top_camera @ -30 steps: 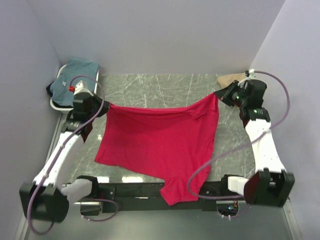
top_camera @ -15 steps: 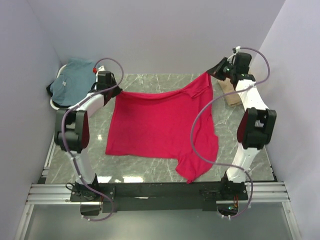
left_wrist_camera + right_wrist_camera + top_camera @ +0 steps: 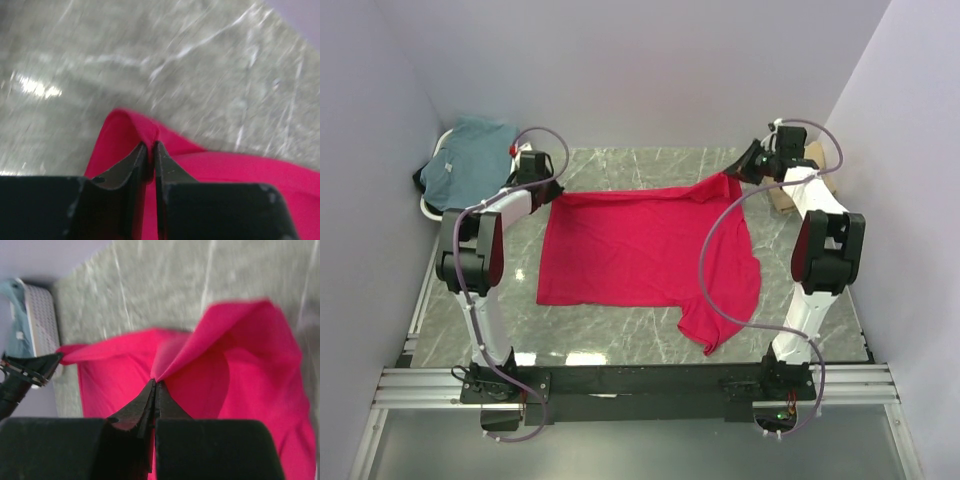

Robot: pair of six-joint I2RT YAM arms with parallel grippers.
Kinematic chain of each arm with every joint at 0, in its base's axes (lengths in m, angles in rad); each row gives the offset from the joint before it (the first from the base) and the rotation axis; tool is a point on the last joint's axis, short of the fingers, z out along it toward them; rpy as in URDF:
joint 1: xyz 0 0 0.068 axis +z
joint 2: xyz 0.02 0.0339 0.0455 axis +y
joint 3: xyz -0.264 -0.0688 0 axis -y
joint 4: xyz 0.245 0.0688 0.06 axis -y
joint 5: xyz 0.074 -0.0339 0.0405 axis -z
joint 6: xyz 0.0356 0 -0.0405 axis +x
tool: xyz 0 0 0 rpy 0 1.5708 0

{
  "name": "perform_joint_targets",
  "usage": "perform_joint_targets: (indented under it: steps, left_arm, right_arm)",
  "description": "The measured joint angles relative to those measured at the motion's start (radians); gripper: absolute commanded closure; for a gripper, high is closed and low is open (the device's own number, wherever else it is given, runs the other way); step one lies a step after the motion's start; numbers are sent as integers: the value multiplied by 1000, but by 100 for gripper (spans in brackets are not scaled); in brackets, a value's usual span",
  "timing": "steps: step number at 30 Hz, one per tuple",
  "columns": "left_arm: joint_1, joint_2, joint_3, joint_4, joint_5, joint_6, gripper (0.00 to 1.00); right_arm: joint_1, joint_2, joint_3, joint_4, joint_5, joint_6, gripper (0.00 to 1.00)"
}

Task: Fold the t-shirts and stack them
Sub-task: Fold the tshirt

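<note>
The crimson red t-shirt [image 3: 640, 250] lies spread over the marble table, its far edge lifted between both arms. My left gripper [image 3: 554, 190] is shut on its far left corner, seen in the left wrist view [image 3: 151, 145]. My right gripper [image 3: 738, 175] is shut on its far right corner, seen in the right wrist view [image 3: 155, 382]. One sleeve trails toward the near right [image 3: 715, 325]. The teal blue t-shirt [image 3: 465, 160] lies over the white basket [image 3: 428, 207] at the far left. The tan beige t-shirt [image 3: 782, 195] is mostly hidden behind the right arm.
The marble table top [image 3: 620, 165] shows bare beyond the shirt. Lilac walls close in on the left, back and right. The black rail [image 3: 630, 380] with the arm bases runs along the near edge.
Both arms have swung far out toward the back of the table, dragging the red shirt away from the near edge. The shirt has sunk lower and now lies flatter on the table.
</note>
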Motion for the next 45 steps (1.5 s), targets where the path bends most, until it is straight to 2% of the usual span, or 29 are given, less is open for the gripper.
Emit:
perform_joint_targets:
  steps: [5,16,19,20,22,23,25,37,40,45]
  left_arm:
    - [1,-61,-85,-9,-1,0,74]
    - [1,-159,-193,-10,0,4,80]
    - [1,-164,-194,-14,0,5,77]
    - [1,-164,-194,-14,0,5,64]
    - [1,-164,-195,-13,1,8,48]
    - [1,-164,-197,-11,4,10,35]
    - [1,-164,-198,-8,10,13,30]
    - [1,-95,-197,31,16,6,35]
    - [1,-53,-182,46,14,4,38]
    - [1,-18,-140,69,8,5,52]
  right_arm:
    - [1,-112,-135,-56,28,-34,100]
    - [1,-292,-312,-105,118,-62,100]
    - [1,-295,-326,-112,132,-65,100]
    - [1,-296,-337,-113,135,-65,100]
    - [1,-296,-363,-111,145,-65,100]
    - [1,-296,-381,-108,151,-65,100]
    - [1,-296,-417,-106,162,-64,100]
    - [8,-296,-463,-87,170,-61,100]
    - [14,-296,-463,-82,163,-61,100]
    - [24,-296,-463,-75,159,-61,100]
